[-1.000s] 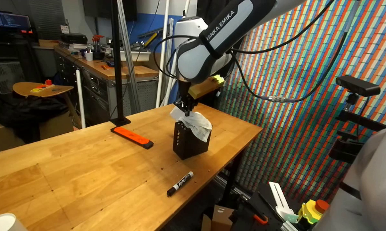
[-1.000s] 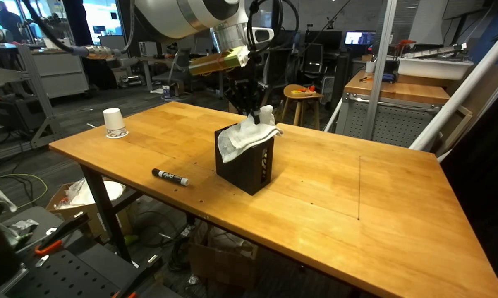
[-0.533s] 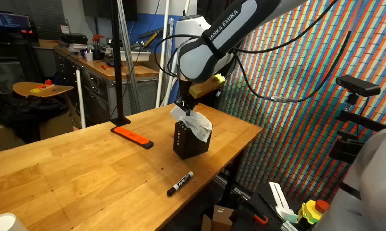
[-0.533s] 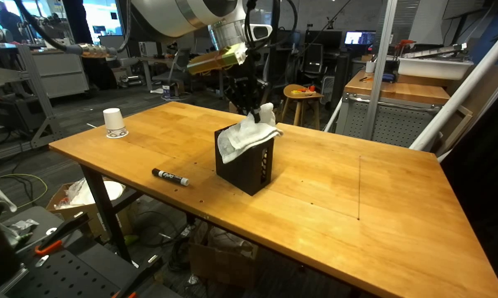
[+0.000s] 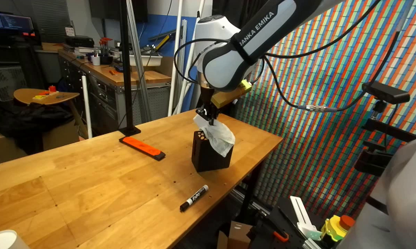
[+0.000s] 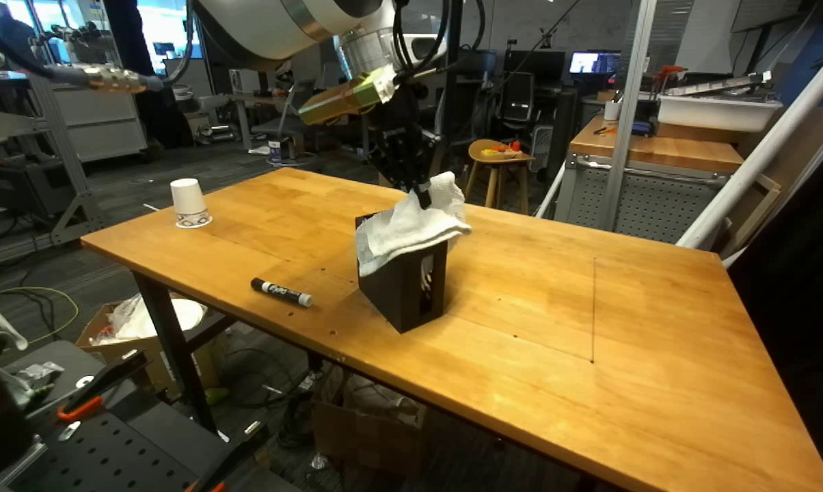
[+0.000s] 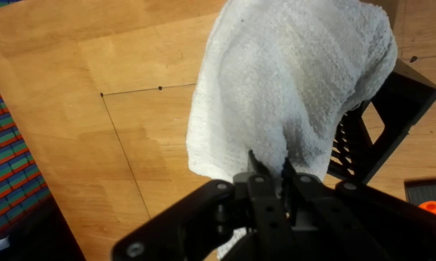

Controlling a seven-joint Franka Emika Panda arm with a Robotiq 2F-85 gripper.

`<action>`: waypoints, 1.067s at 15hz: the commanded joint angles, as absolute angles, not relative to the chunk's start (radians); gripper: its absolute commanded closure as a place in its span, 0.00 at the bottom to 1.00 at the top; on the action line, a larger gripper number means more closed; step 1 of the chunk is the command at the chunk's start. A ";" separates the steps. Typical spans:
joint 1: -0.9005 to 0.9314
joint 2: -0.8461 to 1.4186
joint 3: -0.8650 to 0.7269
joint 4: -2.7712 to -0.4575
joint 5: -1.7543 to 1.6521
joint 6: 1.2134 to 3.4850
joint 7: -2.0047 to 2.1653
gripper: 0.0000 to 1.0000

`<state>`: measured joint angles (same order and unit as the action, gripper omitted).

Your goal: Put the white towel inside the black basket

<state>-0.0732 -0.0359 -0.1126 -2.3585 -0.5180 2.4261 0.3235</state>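
The white towel (image 5: 221, 138) is draped over the top of the black basket (image 5: 209, 157) and hangs down one outer side. My gripper (image 5: 211, 121) is above the basket and shut on a fold of the towel; part of the towel sticks up behind the fingers. In an exterior view the towel (image 6: 411, 229) covers most of the opening of the basket (image 6: 394, 294). In the wrist view a towel fold runs between the fingertips of the gripper (image 7: 268, 156). The towel (image 7: 276, 72) there hides most of the basket (image 7: 399, 105); part of its inside shows beside the towel.
A black marker (image 5: 194, 198) lies near the table's edge by the basket. A flat orange-red tool (image 5: 142, 148) lies at the far edge, beside a black post (image 5: 126, 69). An upside-down white paper cup (image 6: 189, 203) stands at one end of the wooden table (image 6: 644, 321).
The gripper has moved sideways with the towel, rightward in an exterior view. The basket has shifted and turned with it, still under the towel. The grip on the towel is unchanged.
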 commanded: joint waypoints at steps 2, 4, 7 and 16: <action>-0.078 -0.073 -0.089 -2.405 -0.521 2.423 0.348 0.97; -0.072 -0.060 -0.078 -2.406 -0.511 2.423 0.340 0.97; -0.057 -0.017 -0.054 -2.392 -0.487 2.403 0.325 0.97; -0.031 0.077 -0.019 -2.325 -0.466 2.300 0.299 0.97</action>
<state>-0.0455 -0.0011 -0.0278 -2.3429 -0.5172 2.3399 0.3233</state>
